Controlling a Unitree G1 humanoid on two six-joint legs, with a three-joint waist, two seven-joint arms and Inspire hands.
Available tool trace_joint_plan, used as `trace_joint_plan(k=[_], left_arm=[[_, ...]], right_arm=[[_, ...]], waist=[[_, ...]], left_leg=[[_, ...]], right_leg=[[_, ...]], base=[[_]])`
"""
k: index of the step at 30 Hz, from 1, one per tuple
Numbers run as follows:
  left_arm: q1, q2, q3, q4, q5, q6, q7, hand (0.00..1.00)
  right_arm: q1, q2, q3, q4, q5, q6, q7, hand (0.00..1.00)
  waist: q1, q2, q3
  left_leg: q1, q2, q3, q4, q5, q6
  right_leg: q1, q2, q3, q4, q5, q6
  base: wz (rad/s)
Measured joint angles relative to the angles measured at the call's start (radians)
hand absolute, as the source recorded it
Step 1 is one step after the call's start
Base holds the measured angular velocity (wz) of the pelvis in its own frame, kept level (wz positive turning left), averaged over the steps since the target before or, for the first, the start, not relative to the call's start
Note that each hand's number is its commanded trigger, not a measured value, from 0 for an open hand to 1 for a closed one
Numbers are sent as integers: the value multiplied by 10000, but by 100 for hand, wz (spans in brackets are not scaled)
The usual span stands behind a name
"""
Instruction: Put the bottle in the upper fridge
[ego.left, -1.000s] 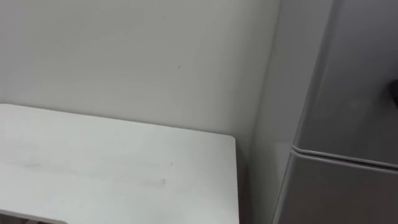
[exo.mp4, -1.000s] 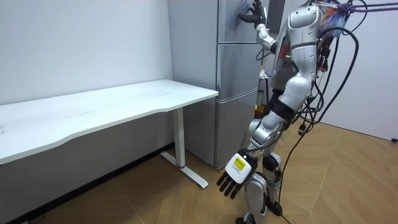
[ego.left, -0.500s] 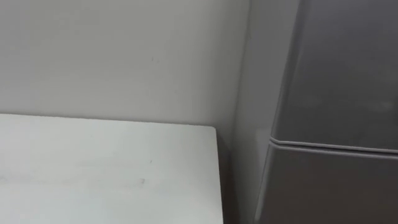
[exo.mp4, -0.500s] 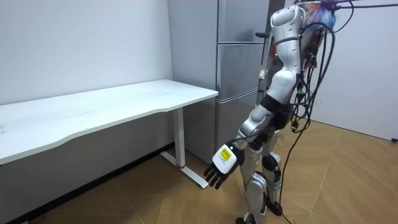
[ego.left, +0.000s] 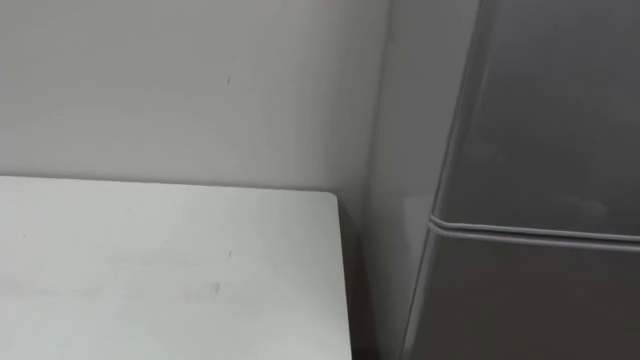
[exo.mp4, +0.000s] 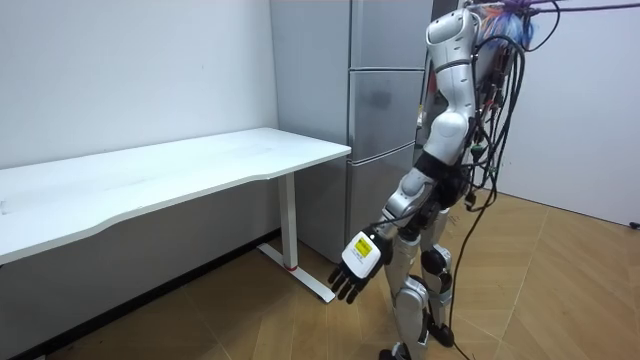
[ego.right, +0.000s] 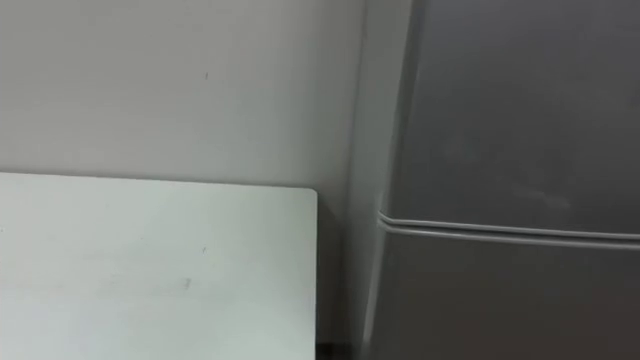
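While the robot stands upright close before the fridge (exo.mp4: 385, 110), its left hand (exo.mp4: 360, 265) hangs low beside its legs, fingers straight and loose, holding nothing. Where the bottle is cannot be told. Beyond the hand, the white table (ego.left: 150, 270) ends just beside the fridge, whose three doors are shut along the seams (ego.left: 540, 232); the wall (ego.left: 200, 90) lies behind. One second earlier the torso leaned back with the right arm raised to the upper door (exo.mp4: 385, 30), and the left hand has since swung slightly toward the room view's left.

Long white worktop (exo.mp4: 180, 165) on white legs, back edge along pale wall (exo.mp4: 130, 70). Wood herringbone floor (exo.mp4: 560, 290) below, past worktop's end.
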Motion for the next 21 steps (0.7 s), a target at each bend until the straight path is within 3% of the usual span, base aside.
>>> trace_joint_plan(k=[3, 6, 13, 17, 21], left_arm=[[35, -200, -3, -4, -106, 16, 123, 0], [44, -246, -5, -9, -163, -23, 192, 0], [150, -384, -23, 257, -186, -127, 392, 0], [135, -433, -117, 578, -174, -220, 439, 0], [169, -754, -137, 980, -170, -219, 537, 0]], right_arm=[[149, 514, 210, 900, 246, 69, -7, 0], [470, 941, 406, 1534, 372, 168, -212, 0], [884, 1291, 1197, 3100, 318, 99, -149, 0], [991, 1501, 1778, 4298, 262, 99, 515, 0], [1035, 1694, 1968, 5110, 227, 115, 915, 0]], waist=[[-46, 273, -68], [-121, 325, -80], [-195, 343, -44], [-199, 411, -78], [-188, 553, -101]], left_leg=[[14, -2, 180, 16, 2, 5], [35, -1, 170, 12, 7, -1], [335, -18, 177, -115, -11, -22], [344, -21, 162, -128, -20, -34], [423, -37, 228, -134, -23, -36]], right_leg=[[-102, 13, 207, 7, 2, -3], [-97, 14, 193, 29, -38, -16], [118, 5, 252, 4, -170, 5], [116, 13, 253, 10, -194, 5], [133, 16, 314, 23, -193, 7]], base=[[-21], [0], [0], [0], [-3]])
